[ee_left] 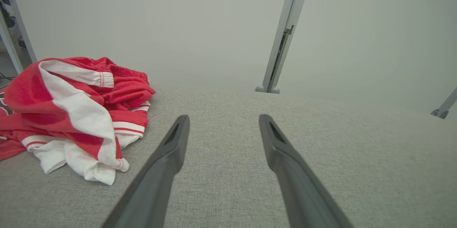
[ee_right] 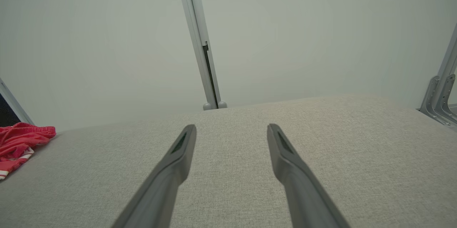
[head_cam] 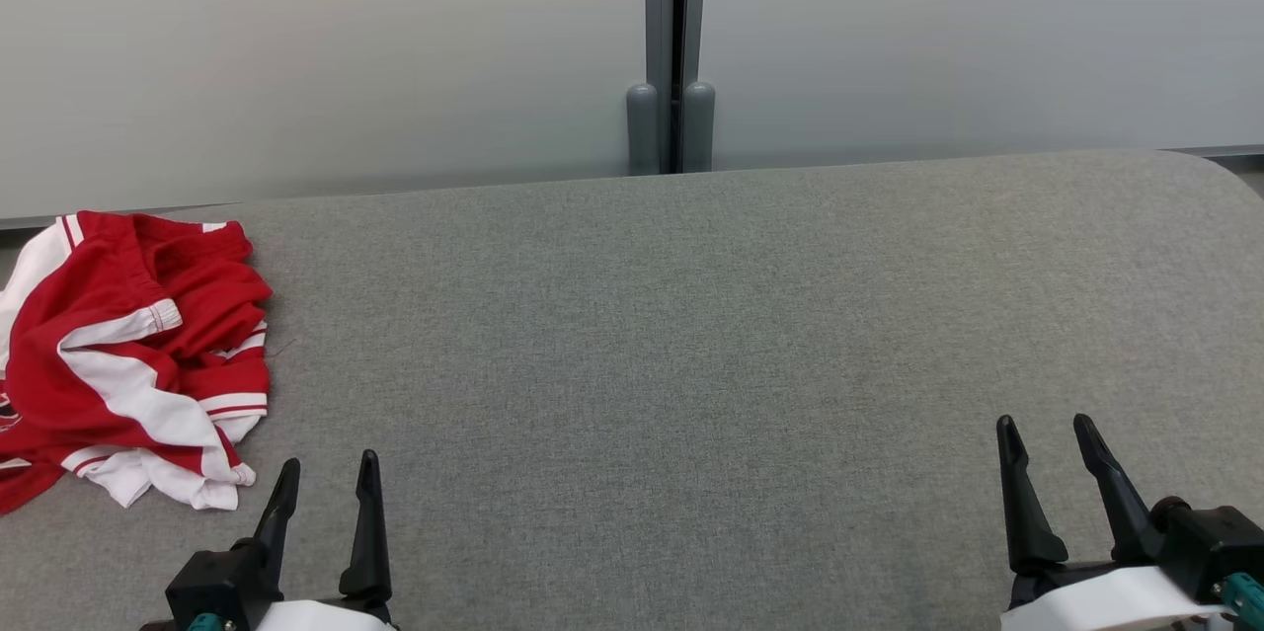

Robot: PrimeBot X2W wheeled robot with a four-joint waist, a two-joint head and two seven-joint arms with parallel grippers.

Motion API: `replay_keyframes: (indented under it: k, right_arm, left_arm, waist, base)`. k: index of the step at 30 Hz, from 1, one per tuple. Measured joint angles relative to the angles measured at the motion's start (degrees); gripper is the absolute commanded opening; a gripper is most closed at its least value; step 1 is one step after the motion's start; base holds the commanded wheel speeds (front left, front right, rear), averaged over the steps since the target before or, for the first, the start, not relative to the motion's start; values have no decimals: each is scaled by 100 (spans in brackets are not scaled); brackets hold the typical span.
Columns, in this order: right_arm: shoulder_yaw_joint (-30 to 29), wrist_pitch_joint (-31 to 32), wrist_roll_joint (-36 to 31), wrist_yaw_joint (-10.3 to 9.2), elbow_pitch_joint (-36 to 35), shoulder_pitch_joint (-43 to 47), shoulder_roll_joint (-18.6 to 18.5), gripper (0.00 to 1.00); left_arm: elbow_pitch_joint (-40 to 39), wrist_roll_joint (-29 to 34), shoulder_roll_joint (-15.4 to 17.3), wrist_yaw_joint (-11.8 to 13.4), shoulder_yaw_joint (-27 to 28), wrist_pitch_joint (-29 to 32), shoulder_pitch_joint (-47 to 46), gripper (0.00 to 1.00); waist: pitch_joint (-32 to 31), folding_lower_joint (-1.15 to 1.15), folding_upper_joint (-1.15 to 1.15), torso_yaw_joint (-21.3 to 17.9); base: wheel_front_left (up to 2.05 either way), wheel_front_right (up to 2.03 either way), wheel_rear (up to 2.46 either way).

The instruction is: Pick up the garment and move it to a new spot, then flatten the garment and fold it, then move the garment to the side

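Garment [head_cam: 128, 354] near left end effector [head_cam: 330, 459] (apart).

Head view looks down on table [head_cam: 691, 315]; wrist views low, facing wall [ee_right: 107, 42], share garment [ee_left: 71, 114]

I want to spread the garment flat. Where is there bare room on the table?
The table is bare from the crumpled garment across to its rounded right corner, between the wall panels and the left pincer and right pincer. Its left edge, under the garment, is crowded.
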Motion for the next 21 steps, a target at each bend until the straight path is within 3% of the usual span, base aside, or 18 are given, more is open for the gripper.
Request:
replay_keyframes:
  k: [21]
  right_arm:
    - [-69,-211,-595,0,47,116,36,100]
  left_arm:
    - [1,850,2,71,37,-220,144,100]
  waist:
    - [-9,0,0,-45]
  base:
    - [0,0,0]
